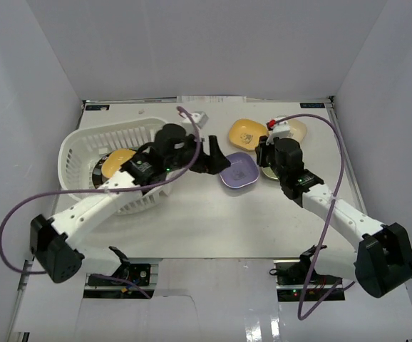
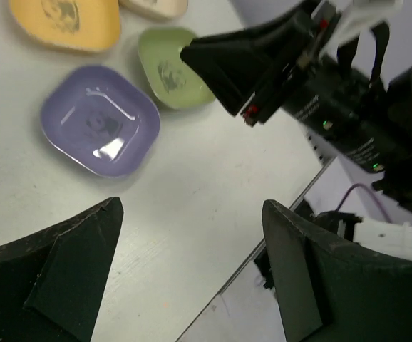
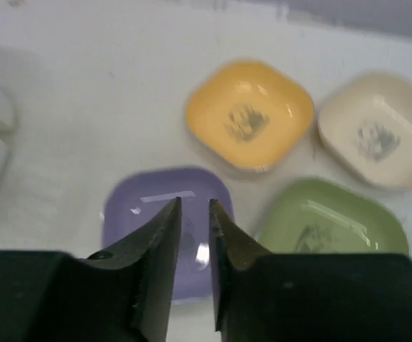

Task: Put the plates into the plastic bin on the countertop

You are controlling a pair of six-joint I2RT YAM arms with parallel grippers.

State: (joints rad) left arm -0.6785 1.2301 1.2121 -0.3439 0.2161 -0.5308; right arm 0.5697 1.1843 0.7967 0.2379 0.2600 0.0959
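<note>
The white slotted plastic bin [image 1: 74, 153] stands at the left on the countertop [image 1: 213, 214] and holds a dark-rimmed round plate [image 1: 98, 173] and a yellow plate [image 1: 117, 162]. A purple plate [image 1: 238, 171] [image 2: 99, 121] [image 3: 131, 221] lies mid-table. An orange-yellow plate [image 1: 246, 132] [image 3: 250, 114], a cream plate [image 1: 296, 128] [image 3: 377, 139] and a green plate [image 2: 170, 68] [image 3: 334, 221] lie behind and right of it. My left gripper [image 1: 220, 158] [image 2: 192, 214] is open and empty, just left of the purple plate. My right gripper [image 1: 261, 153] [image 3: 194, 206] is almost shut and empty, hovering over the purple plate.
Pale walls enclose the table on three sides. A small white object [image 1: 199, 116] lies near the back wall. The left arm [image 1: 120, 189] stretches across the bin's near rim. The two grippers are close together over the purple plate.
</note>
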